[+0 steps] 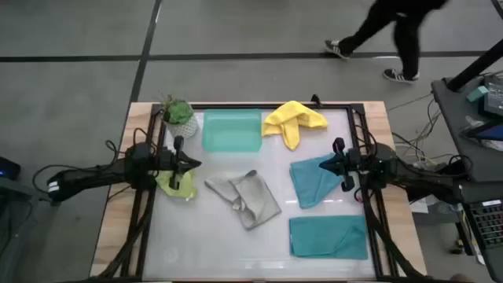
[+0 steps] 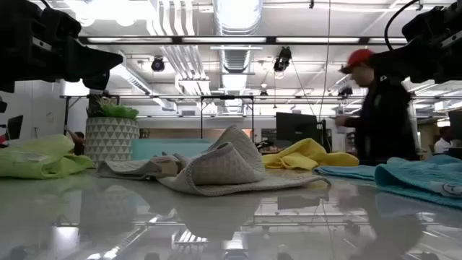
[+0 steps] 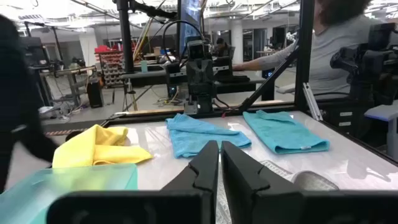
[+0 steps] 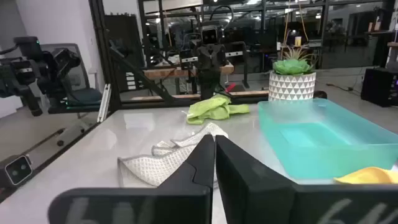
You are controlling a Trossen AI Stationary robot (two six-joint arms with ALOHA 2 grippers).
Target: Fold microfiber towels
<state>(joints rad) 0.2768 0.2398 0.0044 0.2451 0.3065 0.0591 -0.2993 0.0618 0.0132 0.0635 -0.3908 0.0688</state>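
Observation:
Five microfiber towels lie on the table. A grey one (image 1: 245,198) is crumpled in the middle. A lime green one (image 1: 176,185) sits bunched at the left, under my left gripper (image 1: 193,163). A yellow one (image 1: 295,120) lies at the far side. One teal towel (image 1: 317,180) lies rumpled at the right by my right gripper (image 1: 325,166); a second teal towel (image 1: 328,237) lies flat near the front right. Both grippers hover shut above the table, pointing toward each other, holding nothing.
A translucent mint-green tray (image 1: 233,130) sits at the far middle, a small potted plant (image 1: 178,112) at the far left corner. A dark frame rail (image 1: 259,105) borders the table. A person (image 1: 393,35) walks past beyond the far edge.

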